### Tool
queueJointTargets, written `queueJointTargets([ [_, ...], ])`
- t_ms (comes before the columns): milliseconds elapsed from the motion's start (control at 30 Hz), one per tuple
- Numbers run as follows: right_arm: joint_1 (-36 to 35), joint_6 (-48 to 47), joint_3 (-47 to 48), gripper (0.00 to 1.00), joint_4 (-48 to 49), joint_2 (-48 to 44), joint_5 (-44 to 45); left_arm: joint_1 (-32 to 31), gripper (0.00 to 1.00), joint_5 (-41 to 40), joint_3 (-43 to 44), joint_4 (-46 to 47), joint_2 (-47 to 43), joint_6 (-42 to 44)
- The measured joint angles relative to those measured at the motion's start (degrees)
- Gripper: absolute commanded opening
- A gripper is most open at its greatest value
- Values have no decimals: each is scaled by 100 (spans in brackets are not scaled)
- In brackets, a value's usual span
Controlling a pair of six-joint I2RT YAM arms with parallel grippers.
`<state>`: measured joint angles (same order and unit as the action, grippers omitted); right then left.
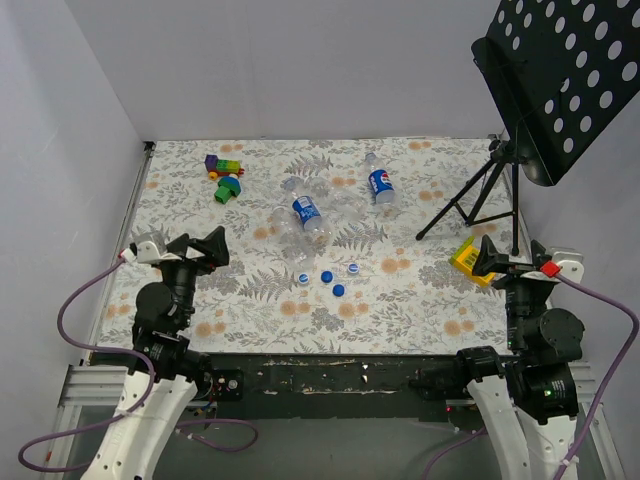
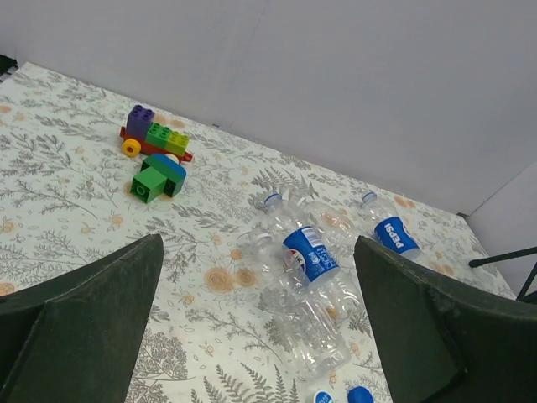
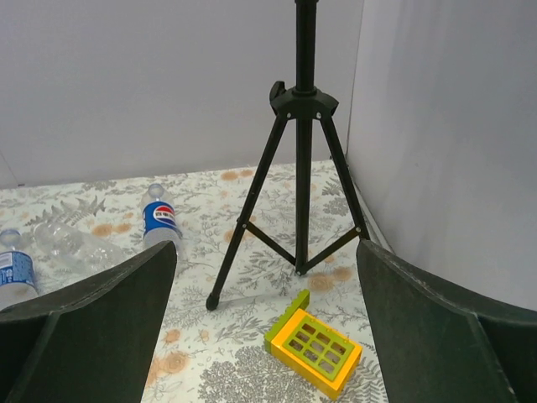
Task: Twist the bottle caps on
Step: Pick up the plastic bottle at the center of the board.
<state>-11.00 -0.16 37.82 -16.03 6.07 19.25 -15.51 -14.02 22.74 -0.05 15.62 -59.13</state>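
Caps (image 1: 327, 277) well ahead of L fingers (image 2: 84, 327), left of R fingers (image 3: 436, 327); both spread apart.

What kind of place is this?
Probably a robot lab workbench, not a home: two robot arms bolted at the edge of a flower-patterned table, plain walls boxing it in, bottles and toy blocks laid out.

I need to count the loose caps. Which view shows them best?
Top external: all four caps lie unobstructed and fully in frame. Left wrist catches only two, cropped at its bottom edge; right wrist shows none.
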Motion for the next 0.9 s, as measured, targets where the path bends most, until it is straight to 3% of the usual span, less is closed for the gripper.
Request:
queueJointTargets([
  [167, 0, 0, 13, 96, -160, 105, -57, 0, 98, -28, 448, -555, 450, -313],
  [533, 0, 111, 162, 96, -337, 643, -531, 0, 98, 358, 2308, -2457, 3029, -1255],
  [900, 0, 546, -800, 96, -11, 592, -868, -63, 98, 1200, 3003, -3322, 5250, -2500],
])
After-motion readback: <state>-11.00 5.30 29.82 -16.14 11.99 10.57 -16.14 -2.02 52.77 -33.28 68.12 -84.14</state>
